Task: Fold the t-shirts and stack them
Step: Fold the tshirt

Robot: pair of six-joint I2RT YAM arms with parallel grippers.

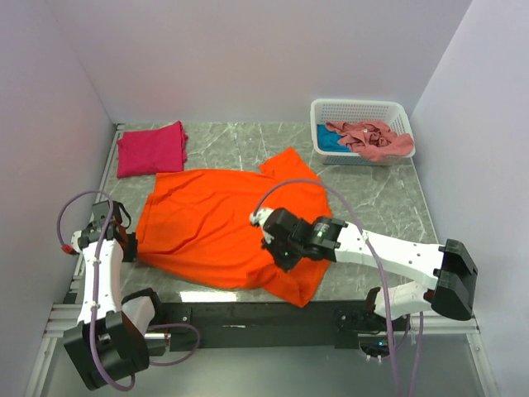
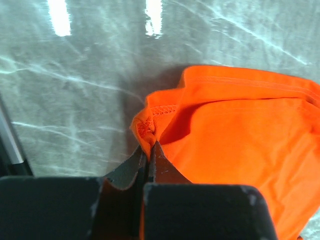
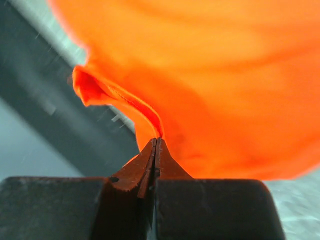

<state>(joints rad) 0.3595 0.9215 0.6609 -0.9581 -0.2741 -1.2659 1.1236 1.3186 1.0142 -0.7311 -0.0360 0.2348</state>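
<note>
A magenta-red t-shirt lies folded at the far left of the bench, the one finished piece in sight. Just near of it, the left tool is pinched tight on a stitched corner of the orange t-shirt, its jaws closed with only cloth between them. The orange t-shirt lies spread across the middle of the bench, hem to the left and sleeves to the right. Over its right half, the right tool is closed just as tightly on a raised ridge of the same cloth. Its wrist view is blurred, so it may hold a shoulder or a sleeve seam. At the far right, a white basket holds a crumpled salmon-pink t-shirt on top of a teal-blue one, both unfolded.

The work looks to be at the first fold of the second shirt, with both grips set and the held cloth already well off the surface. The next move probably calls for both arms to move together, carry the near edge over the far one with the cloth taut between them, and let go only once the edges meet.
</note>
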